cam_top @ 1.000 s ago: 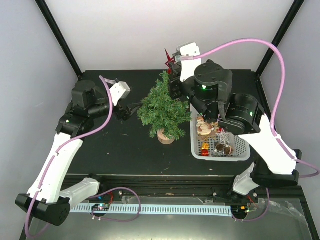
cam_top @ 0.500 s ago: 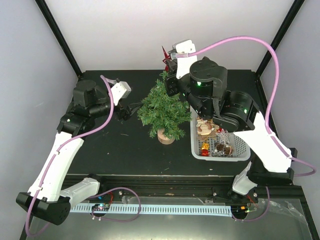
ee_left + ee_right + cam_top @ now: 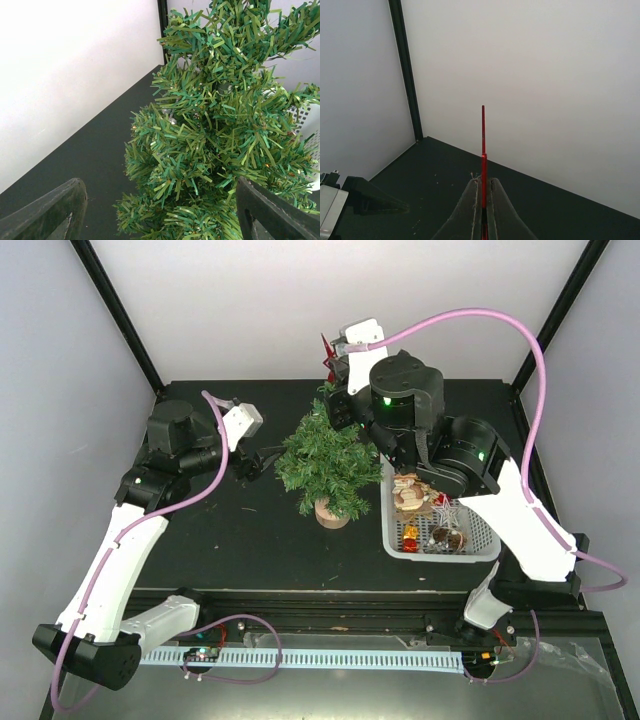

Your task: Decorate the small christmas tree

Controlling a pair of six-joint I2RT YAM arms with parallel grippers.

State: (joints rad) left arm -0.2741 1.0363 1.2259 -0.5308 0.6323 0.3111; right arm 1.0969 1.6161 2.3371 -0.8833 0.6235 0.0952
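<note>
The small christmas tree (image 3: 325, 460) stands upright on its wooden stump (image 3: 332, 513) mid-table and fills the left wrist view (image 3: 220, 135). My left gripper (image 3: 262, 462) is open, its jaws spread on either side of the tree's lower left branches. My right gripper (image 3: 334, 360) is high above and behind the treetop, shut on a flat red ornament (image 3: 326, 350), seen edge-on between the fingers in the right wrist view (image 3: 483, 165).
A white basket (image 3: 440, 520) with several more ornaments sits right of the tree, partly under the right arm. The enclosure's back wall and black corner posts (image 3: 115, 310) stand close behind.
My right arm has barely moved with the red ornament, still above and behind the treetop. The left arm and the tree have not moved.
</note>
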